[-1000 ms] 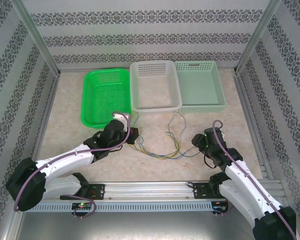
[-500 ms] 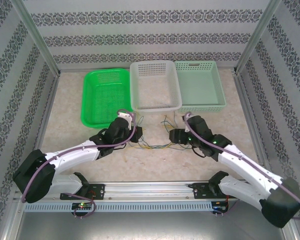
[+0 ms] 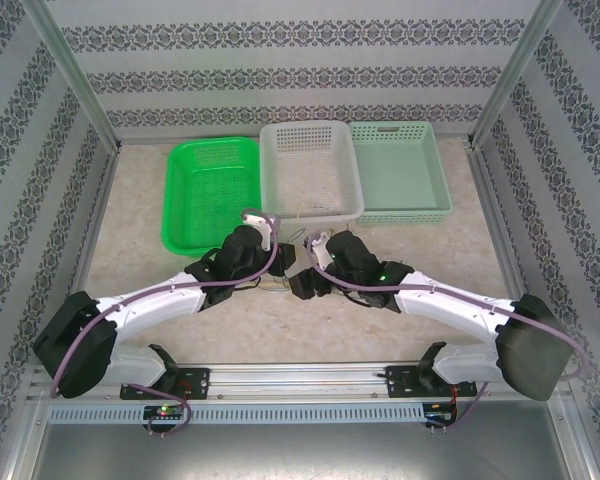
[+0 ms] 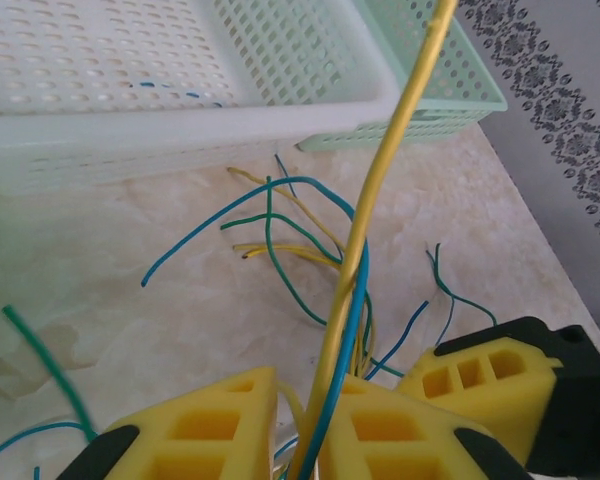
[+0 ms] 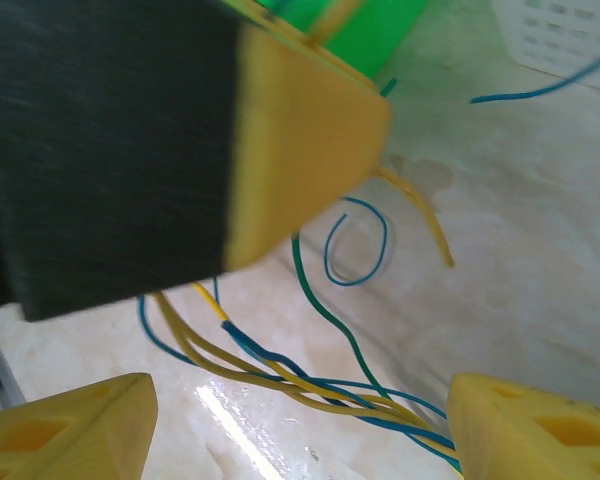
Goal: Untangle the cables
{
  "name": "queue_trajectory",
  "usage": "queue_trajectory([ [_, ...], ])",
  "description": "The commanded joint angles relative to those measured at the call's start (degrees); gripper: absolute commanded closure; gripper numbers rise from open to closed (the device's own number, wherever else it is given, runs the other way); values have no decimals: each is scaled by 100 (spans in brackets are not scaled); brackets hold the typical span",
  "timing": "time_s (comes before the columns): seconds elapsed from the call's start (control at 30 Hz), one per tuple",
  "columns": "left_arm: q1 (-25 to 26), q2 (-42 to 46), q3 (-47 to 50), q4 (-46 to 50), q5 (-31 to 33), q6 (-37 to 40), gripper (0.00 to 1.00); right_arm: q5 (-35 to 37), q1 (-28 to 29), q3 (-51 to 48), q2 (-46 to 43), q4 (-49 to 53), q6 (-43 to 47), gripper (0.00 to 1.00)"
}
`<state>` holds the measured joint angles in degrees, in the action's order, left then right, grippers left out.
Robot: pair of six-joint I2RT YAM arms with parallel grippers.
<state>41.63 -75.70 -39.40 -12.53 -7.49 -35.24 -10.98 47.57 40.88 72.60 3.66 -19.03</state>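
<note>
- Since a second ago the right arm has swung in from the right side of the table. Its right gripper (image 3: 302,281) now sits just beside the left gripper (image 3: 280,266), in front of the white perforated plastic basket (image 3: 325,214).
- From the left wrist, the left gripper's yellow fingers (image 4: 205,430) are pinched narrow on the thin yellow, green and blue cables (image 4: 280,225). A yellow strand and a blue one rise up between them.
- From the right wrist, the right gripper (image 5: 300,430) stands wide, and a twisted run of the cables crosses the gap between its fingertips (image 5: 70,430).
- Loose cable ends fan out over the beige marbled table (image 4: 110,270) towards the white basket and the pale mint-green perforated basket (image 4: 450,80).
- A bright green plastic basket (image 3: 177,200) stands just left of the white one.
</note>
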Motion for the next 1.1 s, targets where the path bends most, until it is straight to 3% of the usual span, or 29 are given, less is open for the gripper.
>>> queue_trajectory([
  [0.0, -3, -62, -177, -184, -45, -132, 81, -284, 92, 165, 122, -265, 201, 23],
  [0.37, -18, -337, -369, -198, 15, -496, 81, -425, 365, 90, 220, -570, 51, 23],
  [0.6, -30, -486, -440, -601, -374, -823, 81, 20, 409, 20, 434, -799, -102, 27],
  [0.73, -26, -459, -399, -668, -381, -938, 81, 26, 411, 137, 740, -869, -66, 39],
  [0.93, -38, -259, -317, -540, -267, -948, 71, 164, 402, -70, 542, -944, -167, 81],
  [0.97, -43, -210, -306, -476, -216, -936, 67, 233, 402, -141, 423, -941, -176, 85],
  [1.07, -51, -20, -254, -270, -59, -881, 41, 354, 378, -330, 91, -891, -185, 89],
])
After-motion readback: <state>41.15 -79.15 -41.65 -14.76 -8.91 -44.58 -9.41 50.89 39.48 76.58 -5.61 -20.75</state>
